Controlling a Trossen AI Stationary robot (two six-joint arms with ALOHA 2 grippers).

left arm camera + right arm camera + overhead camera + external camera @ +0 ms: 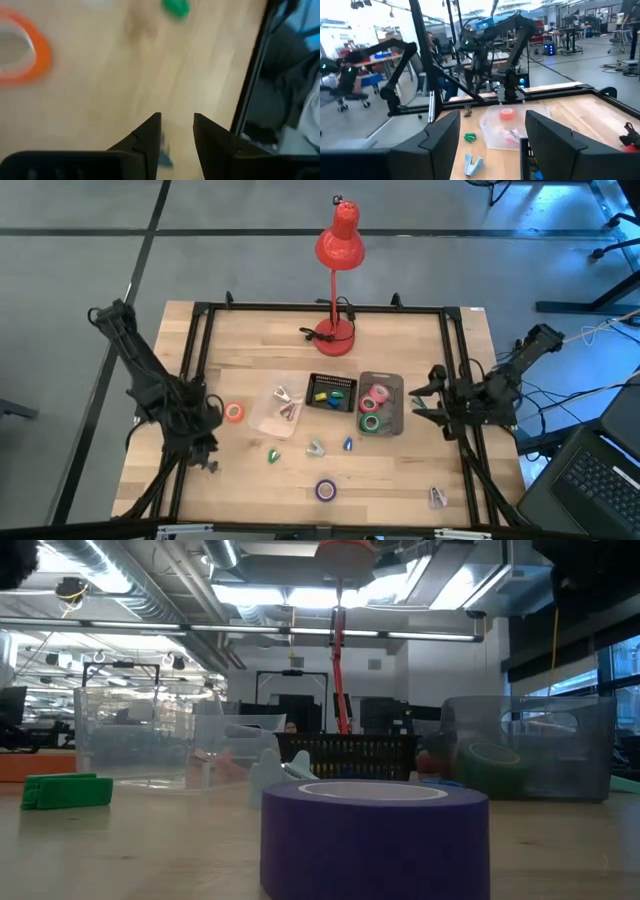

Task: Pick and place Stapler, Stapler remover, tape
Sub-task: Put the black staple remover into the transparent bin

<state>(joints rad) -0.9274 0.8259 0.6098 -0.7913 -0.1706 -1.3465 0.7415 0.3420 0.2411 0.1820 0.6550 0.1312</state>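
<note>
My left gripper hovers open with a narrow gap over bare wood near the table's left side. The orange tape roll lies flat just beyond it. A small bluish thing shows under the fingers. The purple tape roll lies flat near the near edge. Pink tape and green tape sit in a clear grey bin. My right gripper is part open beside that bin, at its right. A pale blue staple remover lies on the table.
A clear tub holds staple removers. A black basket holds small coloured pieces. A red desk lamp stands at the far edge. Small green and blue pieces and another remover lie loose. A black frame rail borders the table.
</note>
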